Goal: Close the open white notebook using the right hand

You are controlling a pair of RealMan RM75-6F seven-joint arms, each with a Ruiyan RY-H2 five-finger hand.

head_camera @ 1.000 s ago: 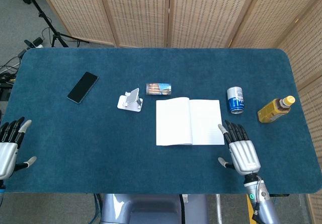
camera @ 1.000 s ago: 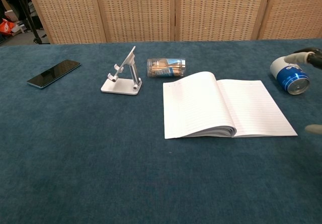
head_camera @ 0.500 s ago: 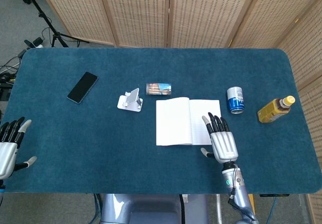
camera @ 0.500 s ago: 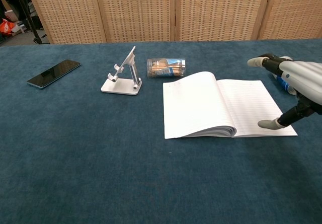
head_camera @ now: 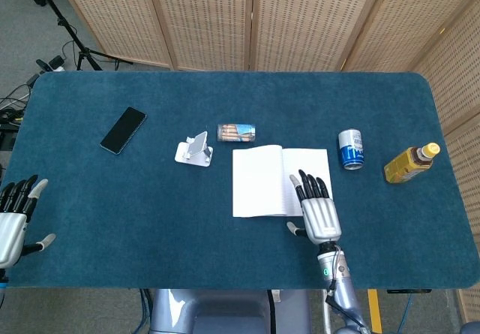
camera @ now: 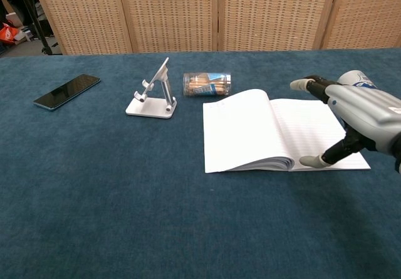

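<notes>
The white notebook (head_camera: 271, 178) (camera: 250, 128) lies open and flat near the middle of the blue table. My right hand (head_camera: 316, 209) (camera: 360, 115) hovers palm down over the notebook's right page, fingers spread and holding nothing; its thumb tip hangs by the page's front edge. My left hand (head_camera: 13, 218) hovers open above the table's front left corner, far from the notebook, and shows only in the head view.
A blue can (head_camera: 350, 149) and a yellow bottle (head_camera: 409, 163) stand right of the notebook. Behind it lie a small clear jar (head_camera: 236, 132) (camera: 207, 83) on its side and a white phone stand (head_camera: 195, 149) (camera: 153, 97). A black phone (head_camera: 124, 130) (camera: 67, 91) lies far left.
My right hand has moved left from beside the notebook's right edge to above its right page. The notebook and my left hand have not moved.
</notes>
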